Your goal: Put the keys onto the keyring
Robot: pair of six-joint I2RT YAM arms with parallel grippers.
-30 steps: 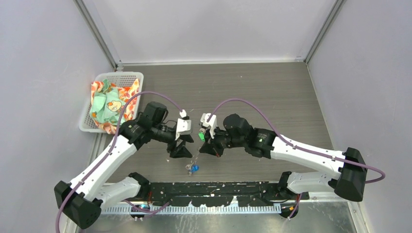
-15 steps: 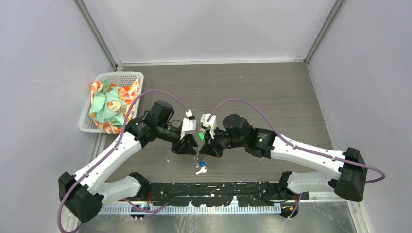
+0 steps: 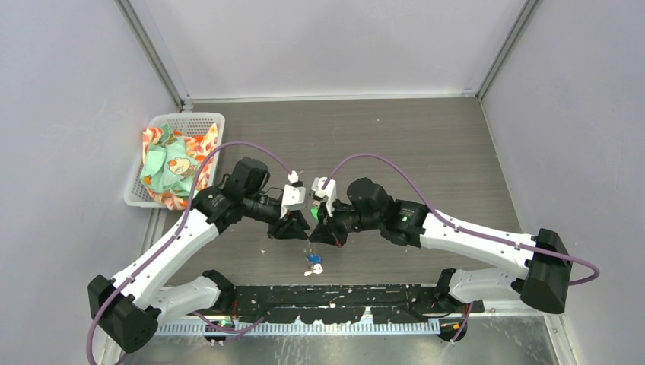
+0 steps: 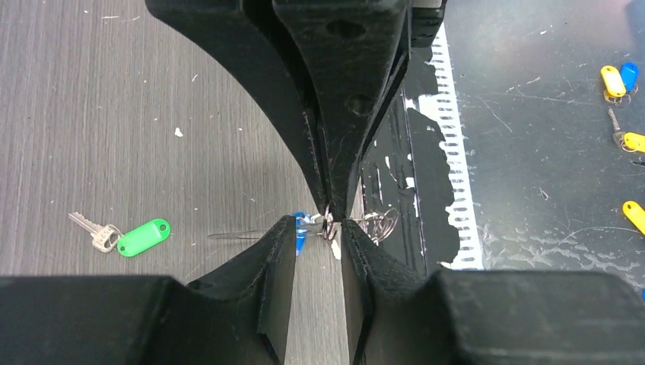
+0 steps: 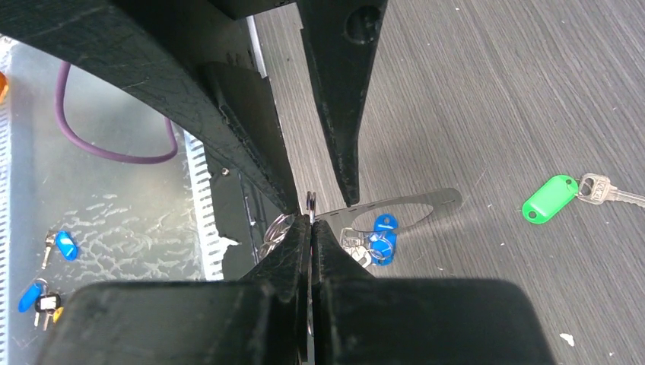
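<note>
My two grippers meet over the table's near middle. My right gripper [image 3: 315, 231] [image 5: 310, 221] is shut on the edge of the thin metal keyring [image 5: 310, 201], which shows edge-on. My left gripper [image 3: 304, 230] [image 4: 319, 228] is open, with one finger on each side of that keyring [image 4: 328, 226]. Coiled wire loops [image 4: 380, 223] show beside the tips. The blue-headed key [image 3: 312, 259] [image 5: 378, 234] sits just below the keyring with silver bits; I cannot tell if it touches the table. The green-headed key [image 4: 141, 237] [image 5: 549, 199] lies loose on the table.
A white basket [image 3: 163, 120] holding coloured cloth stands at the far left. A black rail [image 3: 335, 293] runs along the near table edge. Several spare yellow and blue keys [image 4: 613, 77] lie on the metal floor beyond it.
My left gripper has moved right and closed in on the right gripper's tips. The blue key has shifted a little to the right. The right arm has hardly moved.
</note>
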